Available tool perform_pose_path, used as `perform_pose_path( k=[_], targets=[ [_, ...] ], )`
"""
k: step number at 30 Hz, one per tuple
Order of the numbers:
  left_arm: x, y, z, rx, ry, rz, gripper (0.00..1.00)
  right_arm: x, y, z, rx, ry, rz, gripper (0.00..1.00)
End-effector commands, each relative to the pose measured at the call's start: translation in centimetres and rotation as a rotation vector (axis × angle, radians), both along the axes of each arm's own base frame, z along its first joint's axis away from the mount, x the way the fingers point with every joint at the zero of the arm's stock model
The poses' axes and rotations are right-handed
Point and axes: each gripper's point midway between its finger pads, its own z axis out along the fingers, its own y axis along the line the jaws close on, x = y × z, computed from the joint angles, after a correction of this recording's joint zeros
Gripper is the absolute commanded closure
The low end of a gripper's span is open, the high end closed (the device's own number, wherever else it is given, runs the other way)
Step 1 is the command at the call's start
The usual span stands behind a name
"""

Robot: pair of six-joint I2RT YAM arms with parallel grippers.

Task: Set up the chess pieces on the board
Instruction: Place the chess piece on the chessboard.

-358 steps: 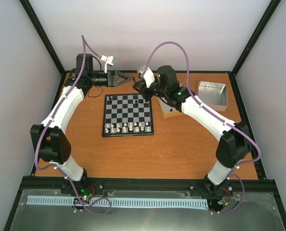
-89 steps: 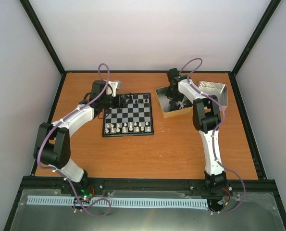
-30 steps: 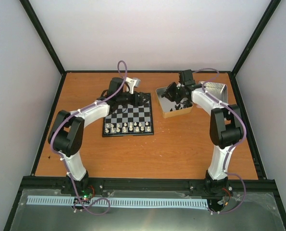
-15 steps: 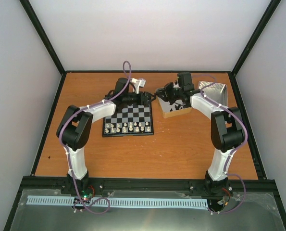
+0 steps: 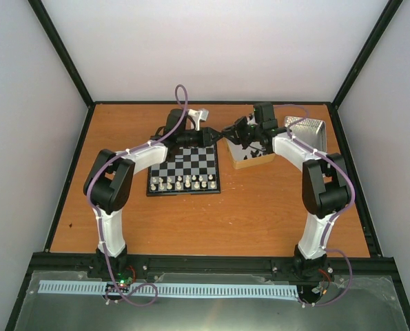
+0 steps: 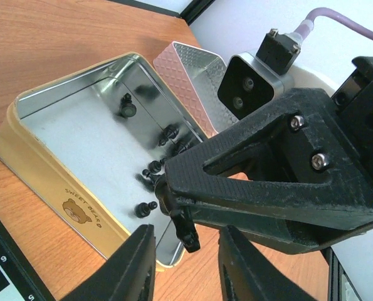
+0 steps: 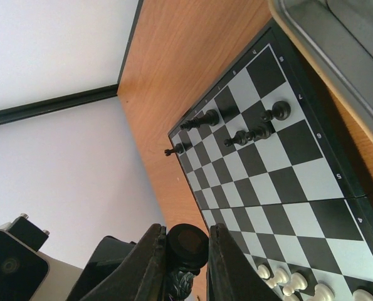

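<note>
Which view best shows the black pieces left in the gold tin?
Left wrist: it looks into the gold tin, loose black pieces distinct on its floor. Top external: the right arm hides them. Right wrist: only the tin's edge.

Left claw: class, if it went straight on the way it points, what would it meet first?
Probably the black chess piece pinched in the right claw, just ahead; depth unclear.

Part of the board (image 7: 280, 182), some white pieces (image 7: 279, 276) — cut off at right-wrist view's edge.

Pale walls (image 5: 218, 48) and black frame posts (image 5: 60, 52) enclose a wooden table (image 5: 260, 221).
</note>
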Motion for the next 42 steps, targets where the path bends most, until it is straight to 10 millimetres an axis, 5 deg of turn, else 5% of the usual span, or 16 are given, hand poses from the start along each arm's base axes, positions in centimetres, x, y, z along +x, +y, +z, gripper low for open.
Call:
perform_pose_path(
  k=[1, 23, 33, 37, 42],
  targets=[
    [0.8, -0.6, 0.9, -0.011, -0.025, -0.004, 0.72, 0.0, 0.9, 1.9, 0.015, -0.050, 0.041, 0.85],
    [-0.2, -0.4, 1.9, -0.015, -0.114, -0.041, 0.78, -0.6, 1.5, 1.0, -0.005, -0.069, 0.129, 0.86],
    [0.5, 0.5, 1.5, 0.037, -0.131, 0.011, 0.98, -0.9, 1.6, 0.4, -0.015, -0.061, 0.140, 0.85],
    [0.4, 0.8, 1.3, 0.085, -0.118, 0.011, 0.99, -0.6, 1.3, 0.5, -0.040, -0.075, 0.139, 0.76],
    [-0.6, 2.1, -0.3, 0.228, -0.071, -0.009, 0.99, 0.5, 0.7, 1.1, -0.102, -0.113, 0.136, 0.53]
  ],
)
